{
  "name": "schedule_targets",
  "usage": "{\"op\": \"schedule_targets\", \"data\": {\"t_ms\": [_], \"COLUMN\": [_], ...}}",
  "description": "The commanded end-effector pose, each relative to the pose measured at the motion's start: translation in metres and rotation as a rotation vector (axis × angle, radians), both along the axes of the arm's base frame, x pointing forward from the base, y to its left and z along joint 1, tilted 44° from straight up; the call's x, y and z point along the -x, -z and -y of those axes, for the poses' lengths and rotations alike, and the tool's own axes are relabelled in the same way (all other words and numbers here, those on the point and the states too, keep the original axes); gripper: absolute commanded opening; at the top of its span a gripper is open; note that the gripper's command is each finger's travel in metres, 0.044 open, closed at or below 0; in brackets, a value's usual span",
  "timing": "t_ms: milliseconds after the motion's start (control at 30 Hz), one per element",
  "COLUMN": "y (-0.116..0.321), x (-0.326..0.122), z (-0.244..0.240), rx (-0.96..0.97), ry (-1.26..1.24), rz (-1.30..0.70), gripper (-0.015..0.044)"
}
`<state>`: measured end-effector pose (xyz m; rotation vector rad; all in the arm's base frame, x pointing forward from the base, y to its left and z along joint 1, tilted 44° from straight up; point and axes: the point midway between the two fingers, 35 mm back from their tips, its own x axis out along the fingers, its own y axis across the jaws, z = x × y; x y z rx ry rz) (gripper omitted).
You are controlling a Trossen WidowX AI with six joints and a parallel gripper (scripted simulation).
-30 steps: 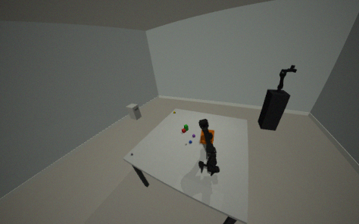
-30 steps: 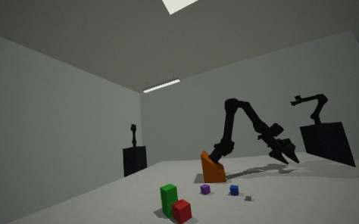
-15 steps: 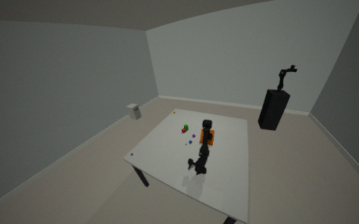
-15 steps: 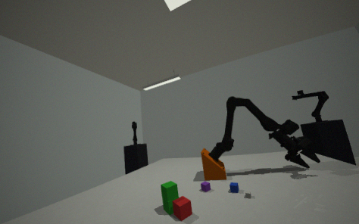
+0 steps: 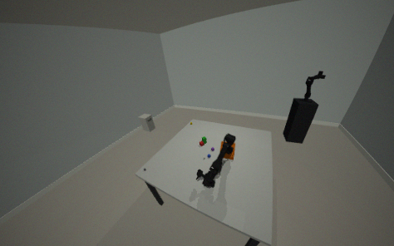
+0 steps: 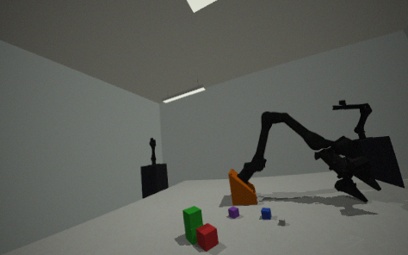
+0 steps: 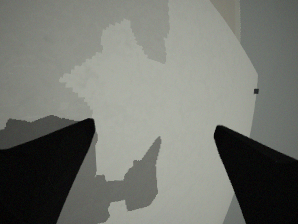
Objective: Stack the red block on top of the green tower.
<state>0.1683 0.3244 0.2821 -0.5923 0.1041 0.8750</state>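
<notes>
The red block (image 6: 207, 236) sits on the table touching the upright two-high green tower (image 6: 192, 223).

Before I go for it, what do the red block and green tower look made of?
Red block: flat matte colour, sharp edges, no grain or gloss; maybe painted wood or plastic, can't say which. Green tower: same matte, uniform look, equally uncertain.
</notes>
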Motion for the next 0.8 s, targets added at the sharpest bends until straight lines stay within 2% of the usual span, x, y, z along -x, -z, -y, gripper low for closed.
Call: {"op": "schedule_targets", "data": {"t_ms": [0,300,467,767], "y": [0.007,0.031,0.049,0.086], "x": [-0.020,-0.082,-0.115,-0.155], "z": [0.004,0.029,0.060,0.088], "rx": [0.057,0.235,0.290,0.465], "ry": [0.026,0.100,0.219,0.203], "rz": [0.001,-0.020,-0.048,-0.153], "gripper": [0.0440,0.0440,0.0440,0.0440]}}
